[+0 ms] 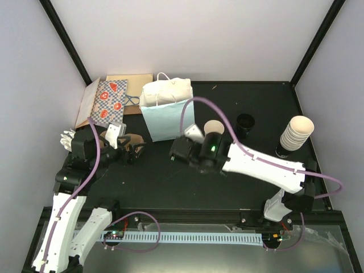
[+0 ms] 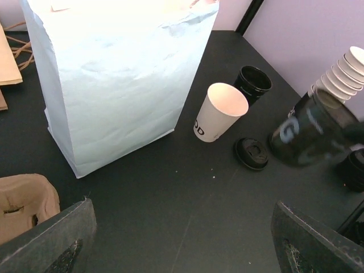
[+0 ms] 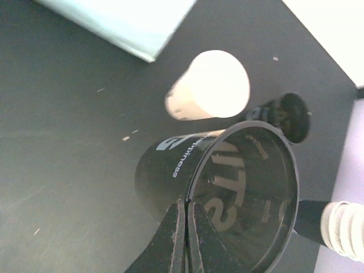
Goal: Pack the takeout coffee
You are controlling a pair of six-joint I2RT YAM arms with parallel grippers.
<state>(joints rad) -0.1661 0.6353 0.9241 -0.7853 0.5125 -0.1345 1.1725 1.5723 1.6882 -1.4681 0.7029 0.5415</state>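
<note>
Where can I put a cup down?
Bare table in front of the blue bag, between the cardboard carrier and the right arm. Also the back right corner. Crowded right of the bag: open cup, loose lid, black cup, cup stack, plus the dark tumbler in the right gripper.

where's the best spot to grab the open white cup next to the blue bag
Probably from above: pinch the white cup by its rim, one finger inside. It stands upright, unlidded, between the blue bag and the black lid.
</note>
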